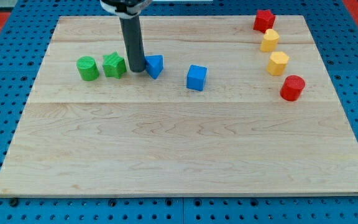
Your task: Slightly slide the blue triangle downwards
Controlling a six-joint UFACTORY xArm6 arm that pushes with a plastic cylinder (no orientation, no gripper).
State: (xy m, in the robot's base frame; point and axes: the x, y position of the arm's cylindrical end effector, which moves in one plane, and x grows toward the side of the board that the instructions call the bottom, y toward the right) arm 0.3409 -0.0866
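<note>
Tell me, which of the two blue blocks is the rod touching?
The blue triangle. My tip sits right against its left side, between it and the green star. The blue cube stands apart, further right.

Pale wooden board [185, 149] on blue perforated base [5, 124]; red patches at top corners; even light.

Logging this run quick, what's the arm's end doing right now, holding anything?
No gripper: my tip holds nothing, resting between the green star block and the blue triangle, right at the triangle's left side.
</note>
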